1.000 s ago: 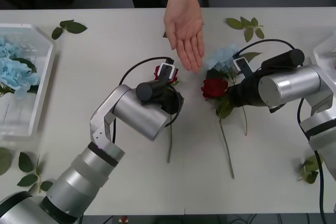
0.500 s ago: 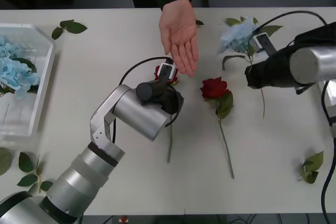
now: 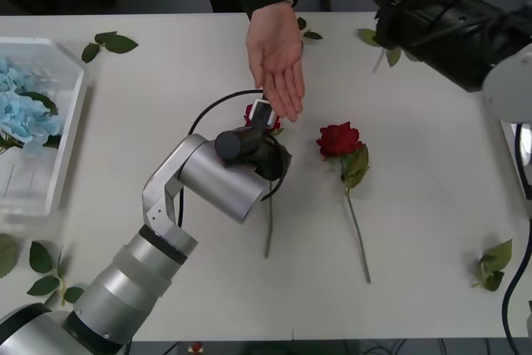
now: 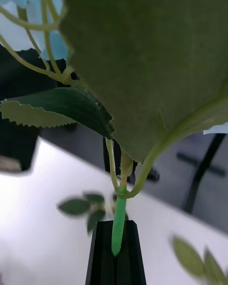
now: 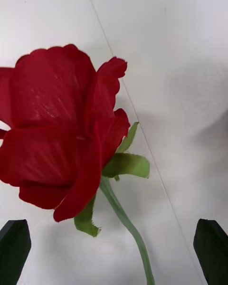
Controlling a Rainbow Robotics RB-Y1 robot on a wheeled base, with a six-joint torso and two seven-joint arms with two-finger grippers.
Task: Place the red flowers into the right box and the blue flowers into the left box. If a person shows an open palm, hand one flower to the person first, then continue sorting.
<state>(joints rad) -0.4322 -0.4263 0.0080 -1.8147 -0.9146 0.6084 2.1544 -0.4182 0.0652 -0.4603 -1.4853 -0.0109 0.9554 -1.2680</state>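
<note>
palm (image 3: 277,60) was open at table's far edge, so handover first | my right gripper (image 4: 115,254) pinched blue flower's stem (image 4: 118,221), raised at far right corner | my left gripper (image 5: 114,251) was spread over red rose (image 5: 61,133) mid-table

Open palm (image 3: 277,57) extends over the desk (image 3: 166,106) from the far edge, fingertips just above the left end effector (image 3: 264,115); direct approach from the far side is blocked there. The left end effector's black fingers (image 5: 14,244) stand wide, straddling a red rose (image 5: 61,133) stem with bare desk either side. A second red rose (image 3: 339,139) lies right of centre. A leaf sprig lies between it and the right edge. Left box (image 3: 71,114) bounds the left side.
</note>
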